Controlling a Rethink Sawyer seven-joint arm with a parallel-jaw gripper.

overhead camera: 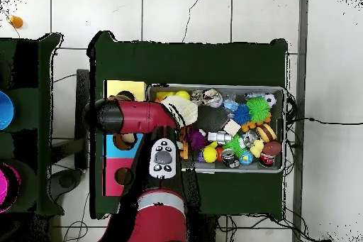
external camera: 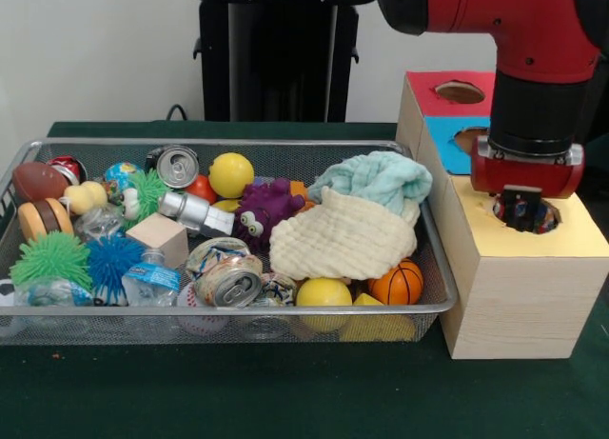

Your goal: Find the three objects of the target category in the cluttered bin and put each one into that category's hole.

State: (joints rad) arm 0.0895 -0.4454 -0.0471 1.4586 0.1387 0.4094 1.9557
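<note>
Bin: the wire mesh bin (external camera: 285, 151) is sitting on the green table (external camera: 238, 391), well to the left of the hand in the front view, and is crowded with clutter.
Clutter: a brown toy football (external camera: 38, 180), a green spiky ball (external camera: 49, 258), a blue spiky ball (external camera: 112, 260), a wooden cube (external camera: 158, 237) and a silver can (external camera: 175, 165) are lying at the end of the bin farthest from the hand.
Middle: a purple toy with big eyes (external camera: 265, 210) is lying just left of the cloths, with a yellow ball (external camera: 231, 174) behind it.
Cloths: a cream cloth (external camera: 343, 237) and a mint cloth (external camera: 376, 177) are lying heaped at the bin's end nearest the hand, touching each other; neither is showing spots.
Basketball: a small orange ball (external camera: 398, 283) is resting below the cream cloth against the bin's front rim.
Box: the pale wood box (external camera: 519, 301) is standing just beside the bin, under the hand.
Hole: the yellow-surround hole (external camera: 550, 216) is lying directly beneath the hand; blue (external camera: 447, 134) and red (external camera: 428, 85) surrounds are sitting behind it.
Arm: the red arm (external camera: 514, 20) is coming in from the top and bending straight down.
Hand: the hand (external camera: 521, 210) is pointing down with its tips dipping into the hole; something patterned is showing around them, but I cannot tell whether the hand is holding it, or how wide it is standing.
</note>
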